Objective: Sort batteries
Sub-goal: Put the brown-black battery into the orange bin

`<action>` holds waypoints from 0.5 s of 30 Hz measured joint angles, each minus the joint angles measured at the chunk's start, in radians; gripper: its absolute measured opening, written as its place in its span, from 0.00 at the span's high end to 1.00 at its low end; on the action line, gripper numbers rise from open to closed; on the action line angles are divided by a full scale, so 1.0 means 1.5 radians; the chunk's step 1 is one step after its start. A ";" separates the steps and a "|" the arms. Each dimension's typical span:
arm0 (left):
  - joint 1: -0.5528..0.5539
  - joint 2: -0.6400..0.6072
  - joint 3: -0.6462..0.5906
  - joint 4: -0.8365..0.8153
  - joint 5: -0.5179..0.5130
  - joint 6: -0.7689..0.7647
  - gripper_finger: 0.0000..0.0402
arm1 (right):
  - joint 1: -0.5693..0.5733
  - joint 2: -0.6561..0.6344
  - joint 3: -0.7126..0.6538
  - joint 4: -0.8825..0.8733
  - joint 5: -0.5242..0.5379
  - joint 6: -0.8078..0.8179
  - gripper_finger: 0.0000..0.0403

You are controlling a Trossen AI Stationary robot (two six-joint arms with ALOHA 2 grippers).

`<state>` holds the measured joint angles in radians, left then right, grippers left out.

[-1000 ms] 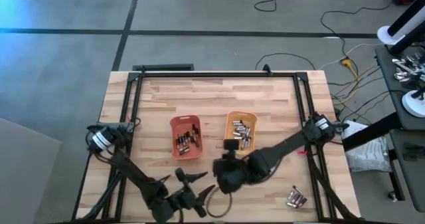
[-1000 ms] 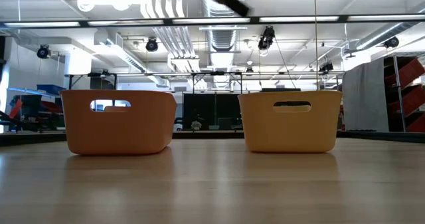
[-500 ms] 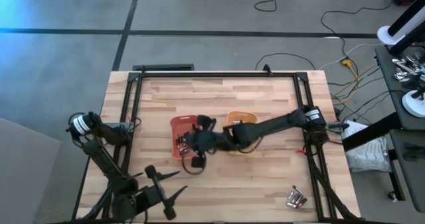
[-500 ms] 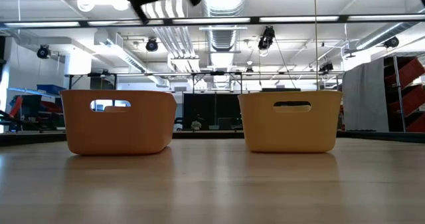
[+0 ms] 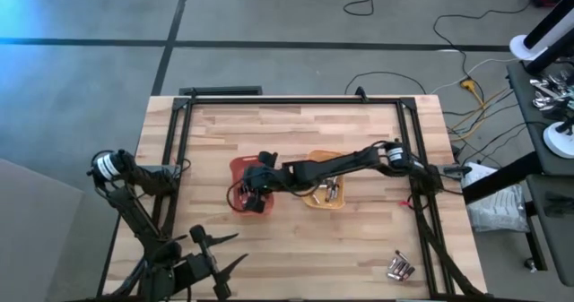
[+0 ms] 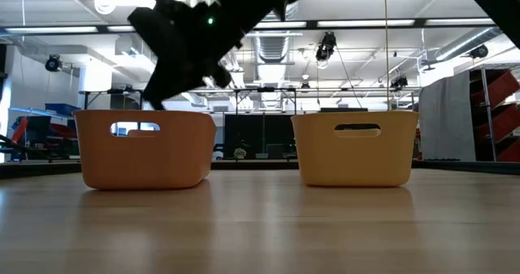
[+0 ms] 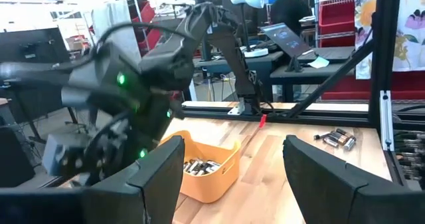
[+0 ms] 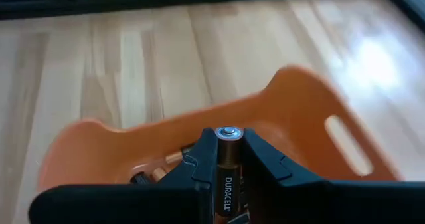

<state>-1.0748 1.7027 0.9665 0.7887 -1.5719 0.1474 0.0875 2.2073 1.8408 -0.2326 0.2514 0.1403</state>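
An orange tray (image 5: 240, 166) and a yellow tray (image 5: 316, 201) stand side by side mid-table, each holding several batteries. My right gripper (image 5: 255, 194) hangs over the orange tray (image 8: 299, 111), shut on one dark battery (image 8: 227, 167) with a coppery end. In the low view its arm (image 6: 191, 42) shows above the orange tray (image 6: 146, 148). A few loose batteries (image 5: 400, 267) lie on the wood near the front right corner. My left gripper (image 5: 215, 253) waits open near the front left edge, with nothing between its fingers (image 7: 159, 177). My right gripper pinches the battery's two sides (image 8: 227, 159) between its two fingers, close to the coppery end (image 8: 228, 133). The battery stands crosswise to the fingers, that end sticking up between their tips. It is lifted clear above the orange tray, and the fingers slant down toward it.
The yellow tray (image 7: 206, 171) with silvery batteries and the loose batteries (image 7: 335, 139) also show in the left wrist view. A black frame (image 5: 269, 103) borders the table's far and side edges. Bare wood lies in front of both trays.
My right gripper has swung from the table's near middle toward the far left, passing the yellow tray, and now hangs over the orange tray, lower in the low view. My left arm has drawn back toward the table's left near corner.
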 joint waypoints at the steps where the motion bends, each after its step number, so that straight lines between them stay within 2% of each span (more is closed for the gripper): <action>1: 0.000 0.000 0.000 0.000 0.000 0.000 0.42 | -0.003 0.008 0.000 0.001 0.000 0.016 0.91; 8: 0.001 0.000 0.000 0.000 0.000 0.000 0.42 | -0.021 0.046 0.000 0.004 0.001 0.042 0.91; 15: 0.001 0.000 0.000 0.000 0.000 0.001 0.42 | -0.023 0.058 0.000 -0.003 -0.034 0.041 0.90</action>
<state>-1.0733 1.7030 0.9665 0.7887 -1.5715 0.1482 0.0535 2.2941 1.8408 -0.2370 0.2005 0.2016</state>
